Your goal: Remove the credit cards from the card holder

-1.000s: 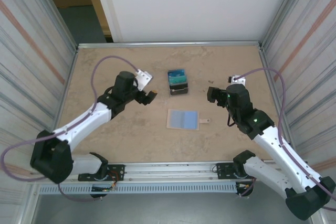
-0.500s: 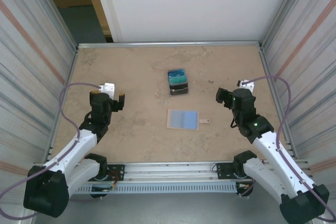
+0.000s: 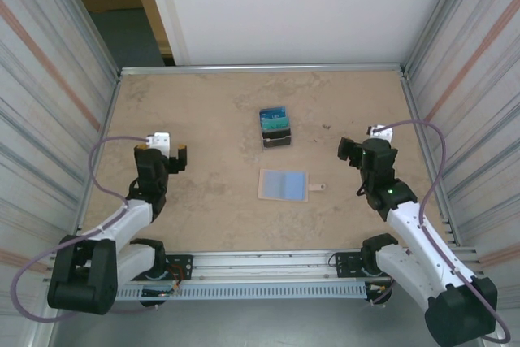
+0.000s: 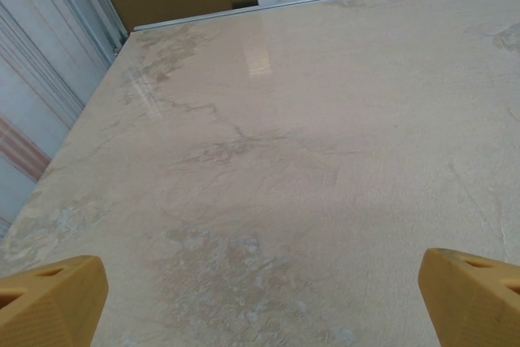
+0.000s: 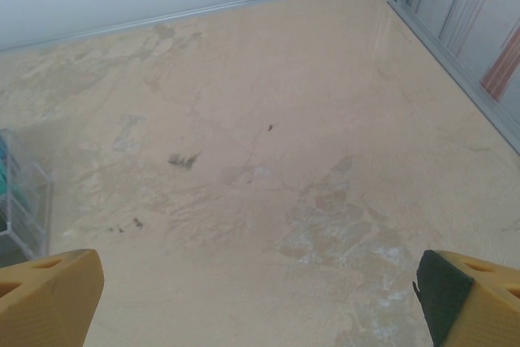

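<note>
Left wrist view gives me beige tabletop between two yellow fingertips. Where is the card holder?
Observer: The clear plastic card holder stands mid-table, to the right of the left gripper and apart from it.
Operator: Are the cards out yet?
Observer: Teal and blue credit cards stand in it.
Operator: And the right gripper?
Observer: The right gripper is open, to the right of the holder, touching nothing.

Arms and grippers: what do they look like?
White link shells, black joints and bases, a lilac cable to each wrist. Left gripper and right gripper: black, orange-yellow fingers. Green light on the right arm.
</note>
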